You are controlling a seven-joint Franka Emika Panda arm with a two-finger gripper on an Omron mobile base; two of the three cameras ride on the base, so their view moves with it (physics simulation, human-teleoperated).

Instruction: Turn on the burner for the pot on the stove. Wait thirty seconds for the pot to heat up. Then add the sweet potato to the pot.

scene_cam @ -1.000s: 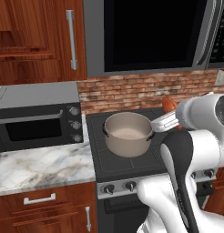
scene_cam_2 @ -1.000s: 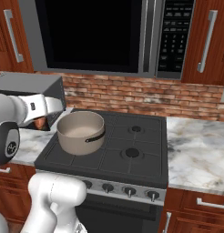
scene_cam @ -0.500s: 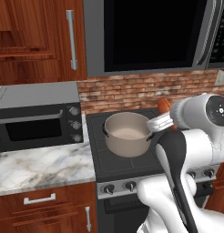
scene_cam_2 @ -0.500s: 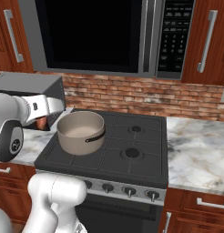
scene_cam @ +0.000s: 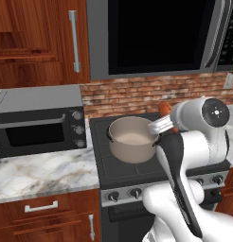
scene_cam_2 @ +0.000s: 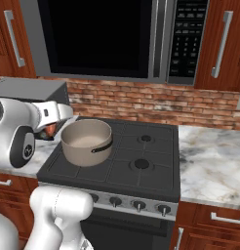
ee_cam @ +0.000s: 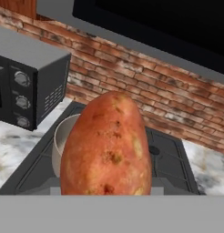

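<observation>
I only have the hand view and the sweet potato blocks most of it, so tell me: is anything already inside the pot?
Observer: No. In the left base view the pot has a bare, pale inside.
Operator: Is the sweet potato over the pot's opening?
Observer: It doesn't look so. In the right base view the sweet potato hangs left of the pot's rim, off the opening.
Operator: Where does the pot stand on the stove?
Observer: On the front left section of the stove, seen from the right base view.
</observation>
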